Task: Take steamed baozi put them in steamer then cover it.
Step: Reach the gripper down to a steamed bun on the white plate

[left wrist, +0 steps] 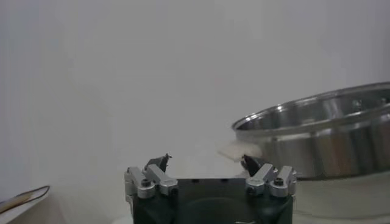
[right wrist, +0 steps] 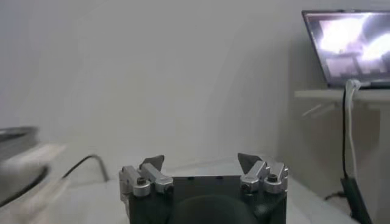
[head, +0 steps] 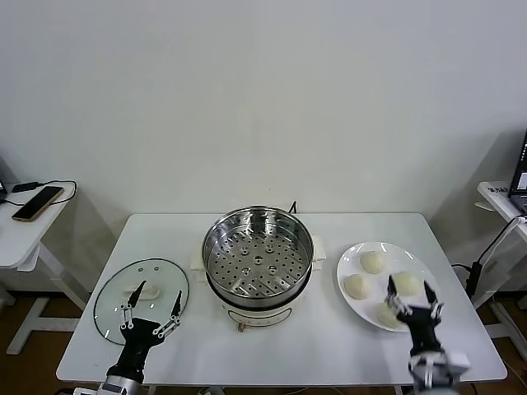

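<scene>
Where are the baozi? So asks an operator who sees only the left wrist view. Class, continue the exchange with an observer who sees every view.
Observer: Four baozi lie on a white plate, to the right of the steamer.
Operator: Is anything in the steamer yet?
Observer: No, the head view shows its perforated tray bare.
Operator: And the lid?
Observer: The lid lies flat on the table, left of the steamer. The open left gripper is above it, and the open right gripper is above the plate's near side.
</scene>
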Robot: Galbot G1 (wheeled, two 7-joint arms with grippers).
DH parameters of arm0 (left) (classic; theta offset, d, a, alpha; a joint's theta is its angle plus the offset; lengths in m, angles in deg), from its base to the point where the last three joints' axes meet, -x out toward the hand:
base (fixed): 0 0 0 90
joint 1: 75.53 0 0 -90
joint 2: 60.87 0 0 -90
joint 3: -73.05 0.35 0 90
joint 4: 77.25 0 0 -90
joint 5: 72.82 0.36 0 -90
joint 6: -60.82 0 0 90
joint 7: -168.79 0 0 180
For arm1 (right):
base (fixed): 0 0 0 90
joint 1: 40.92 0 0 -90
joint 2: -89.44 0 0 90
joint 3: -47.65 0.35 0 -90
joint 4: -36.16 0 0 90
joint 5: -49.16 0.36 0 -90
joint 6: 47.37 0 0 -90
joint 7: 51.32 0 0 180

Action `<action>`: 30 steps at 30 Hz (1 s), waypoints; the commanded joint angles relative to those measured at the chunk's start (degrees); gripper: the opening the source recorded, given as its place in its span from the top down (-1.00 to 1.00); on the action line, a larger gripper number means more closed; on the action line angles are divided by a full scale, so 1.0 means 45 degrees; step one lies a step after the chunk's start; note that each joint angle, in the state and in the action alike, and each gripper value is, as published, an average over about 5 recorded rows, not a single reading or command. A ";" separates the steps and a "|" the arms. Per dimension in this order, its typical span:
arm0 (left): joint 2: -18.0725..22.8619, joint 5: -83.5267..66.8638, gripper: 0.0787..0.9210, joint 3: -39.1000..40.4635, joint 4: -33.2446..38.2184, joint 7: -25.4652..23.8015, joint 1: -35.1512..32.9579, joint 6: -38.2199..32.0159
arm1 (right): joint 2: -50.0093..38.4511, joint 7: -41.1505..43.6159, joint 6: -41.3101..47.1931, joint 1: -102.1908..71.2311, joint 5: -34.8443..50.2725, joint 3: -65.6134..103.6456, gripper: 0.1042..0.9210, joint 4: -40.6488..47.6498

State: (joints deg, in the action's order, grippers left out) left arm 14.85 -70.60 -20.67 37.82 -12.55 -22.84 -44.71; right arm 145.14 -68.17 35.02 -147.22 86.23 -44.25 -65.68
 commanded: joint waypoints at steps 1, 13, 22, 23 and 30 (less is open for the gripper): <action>0.0017 -0.0025 -0.77 0.0111 0.0359 0.0003 -0.0032 -0.0103 | -0.3294 0.1440 0.1295 0.6851 0.2737 -0.3241 -0.76 0.4416; 0.0070 0.0007 -0.77 0.0197 0.0594 0.0021 -0.0221 -0.0197 | -0.5351 1.6898 0.1158 1.3933 -0.2733 -1.0624 -0.76 1.0270; 0.0219 0.0078 -0.77 0.0242 0.0675 0.0054 -0.0353 -0.0168 | -0.3943 2.0761 0.0442 1.7387 -0.8516 -1.3980 -0.76 1.1722; 0.0235 0.0079 -0.77 0.0240 0.0695 0.0058 -0.0362 -0.0157 | -0.3745 2.0881 0.0401 1.7523 -0.8967 -1.4157 -0.76 1.1842; 0.0297 0.0112 -0.77 0.0212 0.0724 0.0077 -0.0459 -0.0154 | -0.2553 2.0404 0.0243 1.7874 -1.0225 -1.4637 -0.76 1.2680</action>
State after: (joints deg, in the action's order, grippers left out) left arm 16.05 -70.24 -19.69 41.05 -12.26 -24.72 -45.47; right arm 129.91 11.98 37.01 -77.33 54.76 -99.87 -16.64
